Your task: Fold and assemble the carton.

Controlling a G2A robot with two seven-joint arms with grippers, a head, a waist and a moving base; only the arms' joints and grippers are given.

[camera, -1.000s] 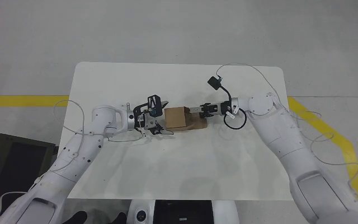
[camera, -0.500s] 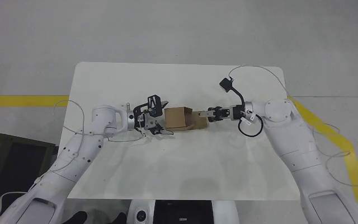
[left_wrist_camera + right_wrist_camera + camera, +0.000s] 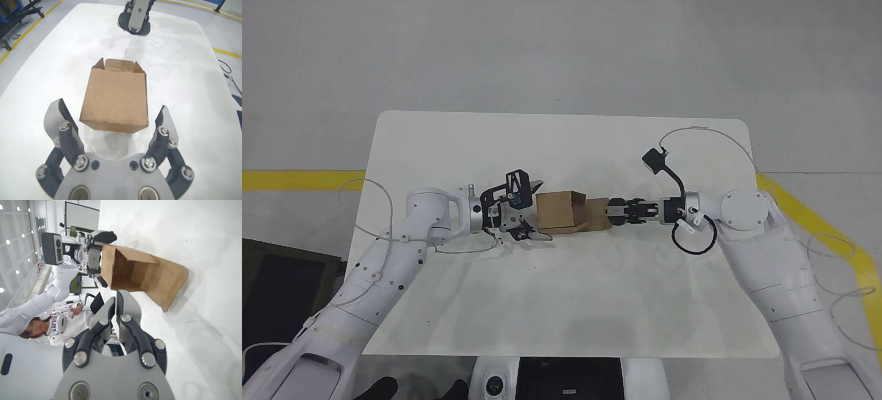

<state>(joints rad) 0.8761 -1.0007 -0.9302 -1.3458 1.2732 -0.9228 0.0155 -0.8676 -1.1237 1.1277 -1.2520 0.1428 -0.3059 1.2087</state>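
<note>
At 3 o'clock of carton (image 3: pixel 560 211), noted right gripper (image 3: pixel 609 212) pinched empty, left gripper (image 3: pixel 530 211) at 9 spread: risks shoving unclamped carton

Matt brown cardboard carton (image 3: pixel 115 100) on a smooth, slightly glossy white table (image 3: pixel 189 79)

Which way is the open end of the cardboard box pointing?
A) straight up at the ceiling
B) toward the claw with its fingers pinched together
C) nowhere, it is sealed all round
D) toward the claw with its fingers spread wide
B: the carton lies on its side with its loose flaps and hollow inside facing the right gripper, which is shut, while the open left gripper sits at its closed end.
</note>
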